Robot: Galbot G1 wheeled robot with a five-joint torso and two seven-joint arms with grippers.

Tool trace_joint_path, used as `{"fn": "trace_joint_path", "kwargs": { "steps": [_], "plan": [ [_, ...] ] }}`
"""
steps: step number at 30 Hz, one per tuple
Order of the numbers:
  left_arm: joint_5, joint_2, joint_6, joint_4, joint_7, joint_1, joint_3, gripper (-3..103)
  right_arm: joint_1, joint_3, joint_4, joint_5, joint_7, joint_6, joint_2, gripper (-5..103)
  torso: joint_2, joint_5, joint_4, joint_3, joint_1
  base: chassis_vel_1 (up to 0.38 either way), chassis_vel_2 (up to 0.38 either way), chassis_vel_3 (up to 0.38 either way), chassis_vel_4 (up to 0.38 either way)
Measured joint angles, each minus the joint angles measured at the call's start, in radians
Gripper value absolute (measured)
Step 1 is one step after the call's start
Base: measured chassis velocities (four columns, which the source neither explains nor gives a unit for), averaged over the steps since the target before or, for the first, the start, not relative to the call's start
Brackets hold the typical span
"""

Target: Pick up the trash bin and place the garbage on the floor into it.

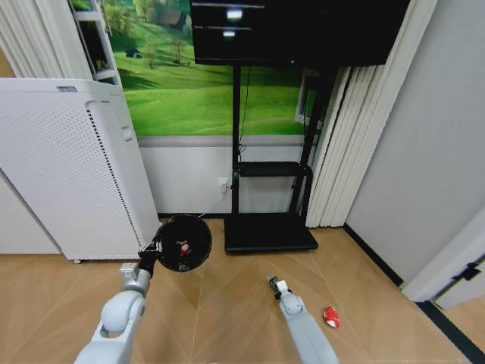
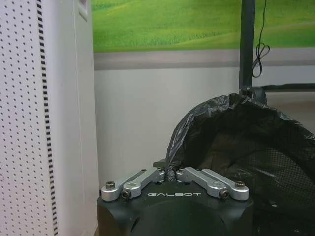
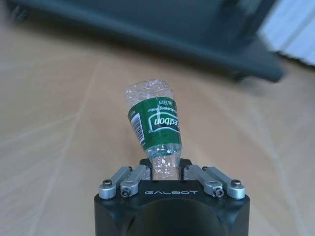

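At ten o'clock my left gripper (image 1: pixel 154 249) pinched the trash bin (image 1: pixel 184 243) by its liner rim, mouth open, while my right gripper (image 1: pixel 274 285) clamped the green-labelled bottle (image 3: pixel 154 125) for dropping in.

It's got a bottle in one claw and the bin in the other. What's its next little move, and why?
Probably swing the right gripper, shut on the bottle, over the trash bin held by the left gripper: the bottle hangs beside the bin's open mouth, not above it.
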Motion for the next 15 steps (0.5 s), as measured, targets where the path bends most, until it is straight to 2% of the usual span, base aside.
{"fn": "trace_joint_path", "kwargs": {
  "steps": [2,4,8,13,15],
  "plan": [
    [0.012,-0.011,-0.003,0.005,0.003,0.005,0.005,4,-0.023,0.026,0.058,0.021,0.002,-0.005,-0.01,25,0.0,-0.0001,-0.0001,0.0,0.0,0.0,0.0,0.0,0.0],
    [0.035,-0.028,-0.01,0.023,0.008,0.001,0.035,4,-0.083,0.119,0.235,0.064,0.002,-0.023,-0.024,25,0.0,-0.0003,-0.0002,0.0,0.0,0.0,0.0,0.0,0.0],
    [0.041,-0.03,-0.01,0.035,0.005,-0.019,0.063,4,-0.13,0.174,0.346,0.114,0.003,-0.028,-0.039,25,0.0,-0.0002,0.0,0.0,0.0,0.0,0.0,0.0,0.0],
    [0.046,-0.029,-0.011,0.084,-0.002,-0.068,0.115,4,-0.237,0.283,0.544,0.225,-0.015,-0.034,-0.044,25,0.0,-0.0003,-0.0003,0.0,0.0,0.0,0.0,0.0,0.0],
    [0.049,-0.031,-0.013,0.096,-0.001,-0.075,0.121,4,-0.255,0.289,0.574,0.241,-0.021,-0.034,-0.043,25,0.0,-0.0002,-0.0003,0.0,0.0,0.0,0.0,0.0,0.0]
  ]
}}
